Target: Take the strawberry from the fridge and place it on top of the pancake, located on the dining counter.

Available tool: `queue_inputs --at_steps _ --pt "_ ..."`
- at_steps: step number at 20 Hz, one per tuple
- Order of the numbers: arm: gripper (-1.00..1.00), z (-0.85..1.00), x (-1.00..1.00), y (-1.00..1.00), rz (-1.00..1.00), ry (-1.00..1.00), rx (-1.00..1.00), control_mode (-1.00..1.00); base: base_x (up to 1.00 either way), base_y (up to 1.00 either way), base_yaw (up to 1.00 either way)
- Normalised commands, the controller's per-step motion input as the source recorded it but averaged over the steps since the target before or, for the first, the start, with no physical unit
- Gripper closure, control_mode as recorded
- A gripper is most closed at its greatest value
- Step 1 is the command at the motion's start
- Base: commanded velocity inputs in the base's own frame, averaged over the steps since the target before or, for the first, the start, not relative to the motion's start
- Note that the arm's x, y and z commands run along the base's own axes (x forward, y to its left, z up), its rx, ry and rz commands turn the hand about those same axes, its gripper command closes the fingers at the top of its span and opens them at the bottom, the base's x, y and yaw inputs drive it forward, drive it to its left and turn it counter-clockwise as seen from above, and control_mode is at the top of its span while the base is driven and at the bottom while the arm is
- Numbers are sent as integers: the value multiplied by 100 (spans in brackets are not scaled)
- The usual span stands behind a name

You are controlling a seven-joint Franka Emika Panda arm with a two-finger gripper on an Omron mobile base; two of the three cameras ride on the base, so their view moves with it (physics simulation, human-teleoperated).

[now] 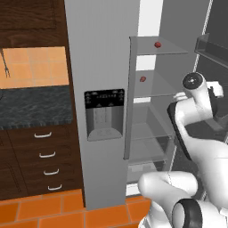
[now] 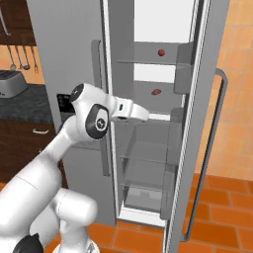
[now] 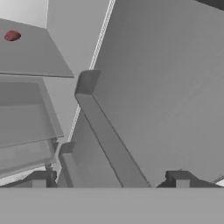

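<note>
The grey steel fridge (image 1: 102,53) has its right door (image 2: 210,99) swung open, showing glass shelves. Two small red rounded things lie inside: one on the top shelf (image 1: 157,44) (image 2: 161,52), one on the shelf below (image 1: 142,79) (image 2: 155,92). Which of them is the strawberry I cannot tell. One red berry (image 3: 12,35) sits on a shelf at the upper left of the hand view. My gripper (image 3: 109,179) is open and empty, its fingertips (image 3: 39,179) wide apart. My hand (image 2: 132,110) is in front of the opening, a little above the level of the lower berry's shelf. The pancake and the dining counter are out of view.
The open door's bins (image 3: 131,113) lie straight ahead of the hand, and its long handle (image 2: 220,148) juts out on the right. A black-topped dark wood cabinet with drawers (image 1: 31,111) stands left of the fridge, a toaster (image 2: 11,83) on it. The floor is orange tile (image 1: 44,209).
</note>
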Motion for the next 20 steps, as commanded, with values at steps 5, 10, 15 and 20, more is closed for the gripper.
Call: queue_inputs --at_steps 5,10,15,20 --pt "-100 -18 -38 91 0 -8 17 -100 0 0 0" --pt "-100 -22 -39 89 0 -9 22 -100 0 0 0" --pt "-100 -7 -43 66 12 -5 25 -100 0 0 0" --pt "-100 -4 -46 12 30 -3 26 -100 0 0 0"
